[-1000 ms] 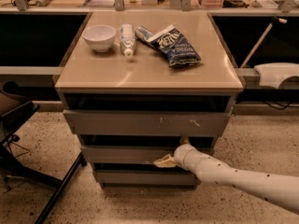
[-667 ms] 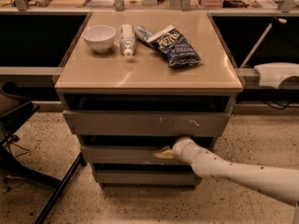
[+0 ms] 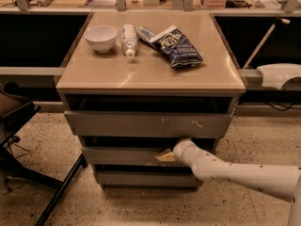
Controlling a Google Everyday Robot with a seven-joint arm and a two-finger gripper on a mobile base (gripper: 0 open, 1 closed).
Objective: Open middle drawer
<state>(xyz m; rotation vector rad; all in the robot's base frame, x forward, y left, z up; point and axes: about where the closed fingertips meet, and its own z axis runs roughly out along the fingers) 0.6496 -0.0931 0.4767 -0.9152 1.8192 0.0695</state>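
End effector [image 3: 165,157] at middle drawer [image 3: 117,155]

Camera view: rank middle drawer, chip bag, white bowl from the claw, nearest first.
The claw is low, right of centre on the cabinet front.
1. middle drawer: right at the claw.
2. chip bag: tabletop, right.
3. white bowl: tabletop, back left.

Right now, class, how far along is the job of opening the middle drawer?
Done: the approach. The end effector sits at the upper front edge of the middle drawer. In hand: apparently getting purchase there. Left: the pull itself, since none of the drawer's grey interior shows yet.
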